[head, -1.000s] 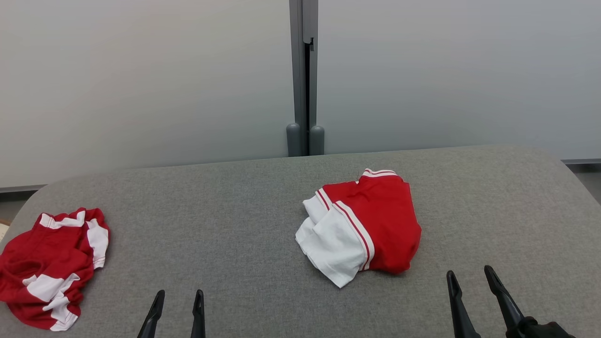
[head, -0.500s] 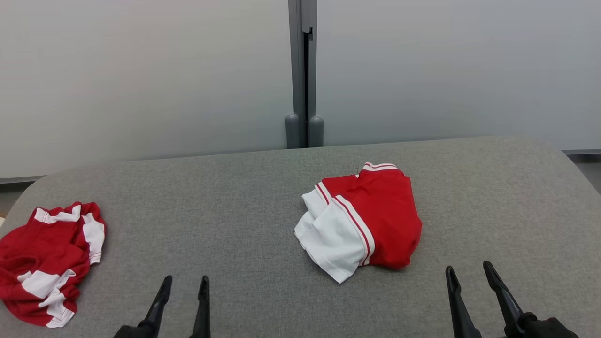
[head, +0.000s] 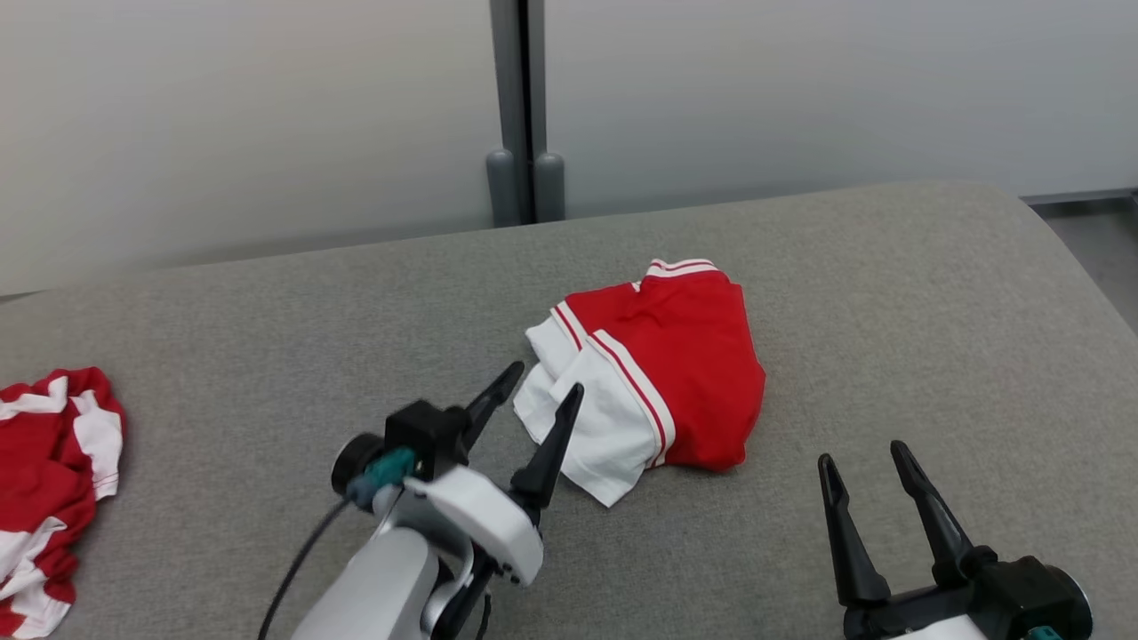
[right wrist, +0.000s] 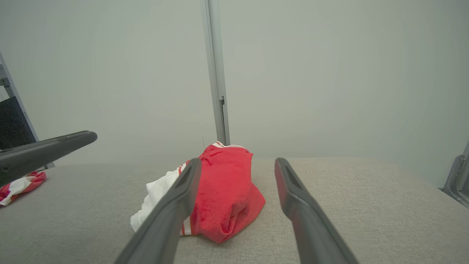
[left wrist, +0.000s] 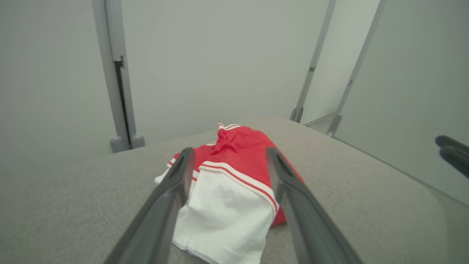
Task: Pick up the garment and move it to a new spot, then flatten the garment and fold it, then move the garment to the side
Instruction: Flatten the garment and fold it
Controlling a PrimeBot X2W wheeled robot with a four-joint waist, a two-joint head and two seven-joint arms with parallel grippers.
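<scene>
1. Found the garment [head: 658,373], red with a white part, loosely folded near the middle of the grey pad [head: 267,338], a little right of centre.
2. Read its long axis as running from the white end, near and left, to the striped red end, far and slightly right.
3. Saw the left gripper [head: 547,378] spread and empty, aimed far-right, just beside the white edge; could not tell whether touching or just short.
4. Saw the right gripper [head: 862,453] spread and empty as well, at near right, well apart from the red side.
5. Judged the left arm the nearer by far: from its wrist view, had the white end straight ahead, framed between the jaws. Expected a short advance and a pinch on that white edge.
6. Noted a second garment [head: 44,462], crumpled, at the pad's left edge, well apart.
7. Took both as lying straight on the pad, inside nothing.
</scene>
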